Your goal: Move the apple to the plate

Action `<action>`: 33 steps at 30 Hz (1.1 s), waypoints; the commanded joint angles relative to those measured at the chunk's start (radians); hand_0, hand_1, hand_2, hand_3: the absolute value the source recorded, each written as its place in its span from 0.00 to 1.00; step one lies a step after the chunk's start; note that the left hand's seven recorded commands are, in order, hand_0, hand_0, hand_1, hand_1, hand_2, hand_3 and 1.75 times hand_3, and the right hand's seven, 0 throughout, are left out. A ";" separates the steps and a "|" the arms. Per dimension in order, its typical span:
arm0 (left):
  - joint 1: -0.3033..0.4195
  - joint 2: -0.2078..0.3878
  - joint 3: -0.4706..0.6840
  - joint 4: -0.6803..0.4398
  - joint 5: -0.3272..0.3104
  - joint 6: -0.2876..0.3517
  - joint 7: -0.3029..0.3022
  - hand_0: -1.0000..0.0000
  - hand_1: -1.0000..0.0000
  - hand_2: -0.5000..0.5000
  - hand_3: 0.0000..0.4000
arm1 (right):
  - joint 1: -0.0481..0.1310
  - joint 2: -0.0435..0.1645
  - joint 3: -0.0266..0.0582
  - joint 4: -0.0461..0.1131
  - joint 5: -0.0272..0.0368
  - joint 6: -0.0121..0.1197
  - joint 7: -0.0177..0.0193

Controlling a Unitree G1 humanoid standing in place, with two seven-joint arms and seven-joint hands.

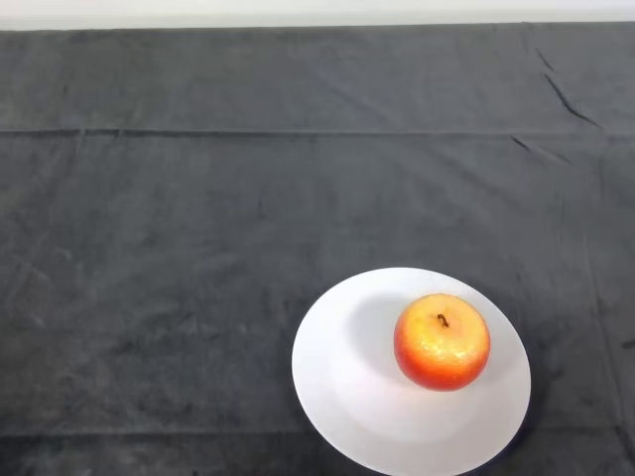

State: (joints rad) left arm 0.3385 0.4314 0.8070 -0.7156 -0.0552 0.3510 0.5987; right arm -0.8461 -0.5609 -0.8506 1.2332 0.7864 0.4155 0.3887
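Apple point(442, 341): it sits on the plate, stem up, a bit toward the plate's right side and not in the middle
Plate point(347, 397): it lies flat on the worktop, and its near edge runs out of the bottom of the view
Robot hand: none of it shows, so I cannot tell if it is apart or together, and I cannot say where things are from it
Job: it looks done, since the apple is on the plate
What could go wrong: the apple is round, so a bump to the plate or the worktop could make it roll toward the rim and off
Why: the plate looks smooth and shallow, so not much would stop a rolling apple
Apple look: round, shiny, red and orange with yellow spots, and a small dark stem in a dip on top
Plate look: white, round, smooth and plain
Worktop point(179, 218): covered in a dark grey cloth that looks soft, with a few folds and creases
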 commanded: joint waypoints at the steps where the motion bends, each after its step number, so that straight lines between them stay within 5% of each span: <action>1: -0.005 -0.018 0.012 -0.030 0.028 -0.009 0.017 1.00 1.00 0.50 0.00 | 0.018 -0.011 -0.0117 -0.017 0.0280 0.001 -0.0016; 33: -0.031 -0.028 -0.017 -0.028 0.056 0.006 -0.005 1.00 1.00 0.50 0.00 | 0.017 -0.011 -0.0117 -0.016 0.0279 0.001 -0.0014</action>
State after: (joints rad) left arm 0.3293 0.4014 0.7996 -0.7156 -0.0166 0.3515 0.6010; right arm -0.8461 -0.5609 -0.8506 1.2332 0.7864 0.4155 0.3887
